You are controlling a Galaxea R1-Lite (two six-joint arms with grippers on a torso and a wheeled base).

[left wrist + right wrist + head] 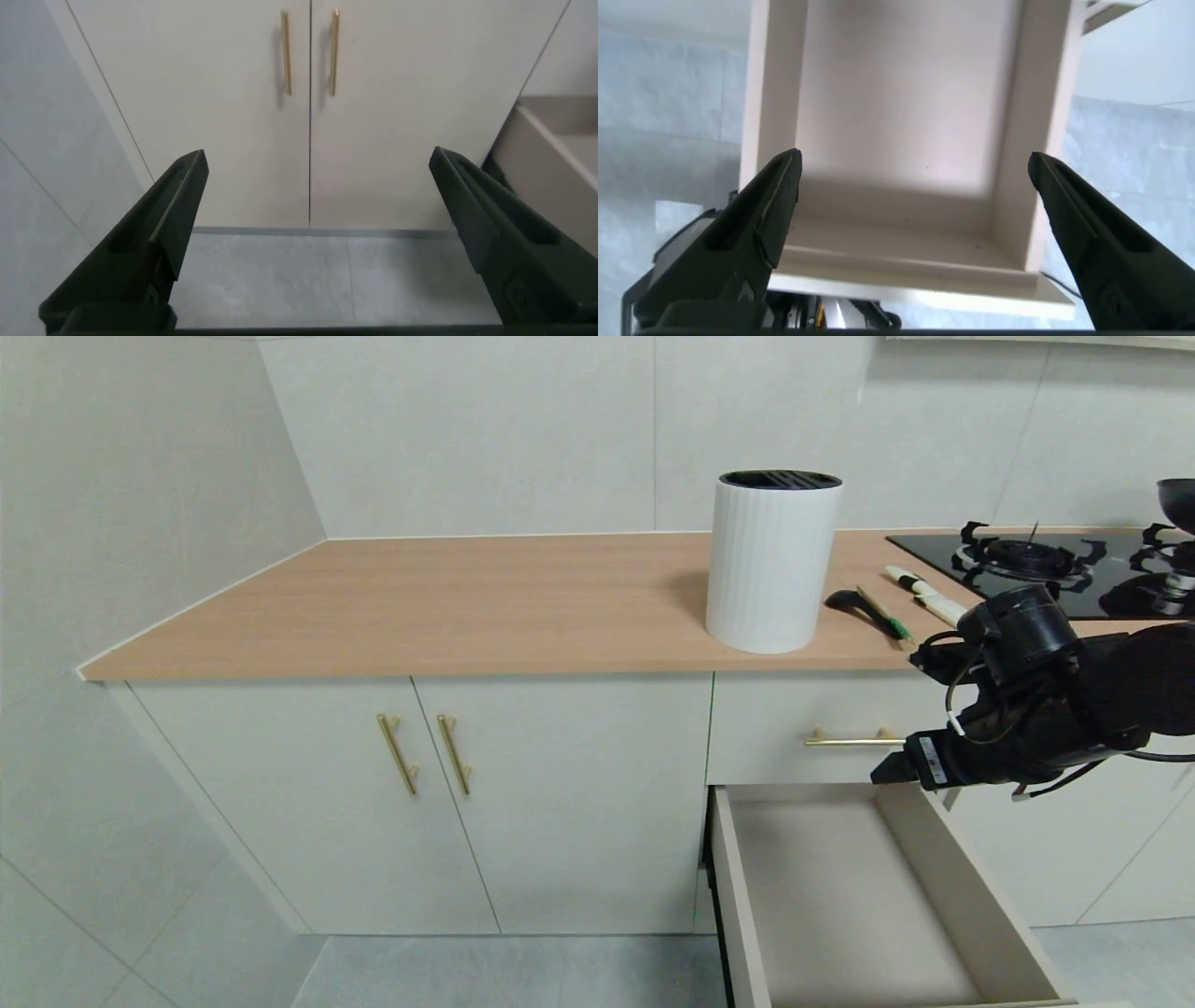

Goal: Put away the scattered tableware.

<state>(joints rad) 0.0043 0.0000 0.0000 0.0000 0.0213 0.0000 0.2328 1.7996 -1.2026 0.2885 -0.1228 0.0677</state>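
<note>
While a black spoon (866, 609) and a white-handled utensil (924, 595) lie just right of the white holder (773, 560), toward the hob (1032, 563), the right gripper (912, 163) hangs wide open and empty below the holder, over the open drawer (737, 896); the left gripper (317, 159), equally spread, faces cabinet doors (392, 112).

The head view looks forward and down from above the countertop (467, 607), standing far enough back to take in the double cabinet doors (579, 803), the open drawer (840, 896) and a strip of floor (513, 975). The left wrist view sits well above the floor (308, 271) and looks down at the cabinet doors (392, 121) at a slant, with a corner of the drawer (561, 149) at its edge. The right wrist view hangs above the drawer (906, 103) and looks steeply down into it, floor (673, 93) showing on both sides. The head view shares the doors with the left wrist view, and all three views share the drawer
</note>
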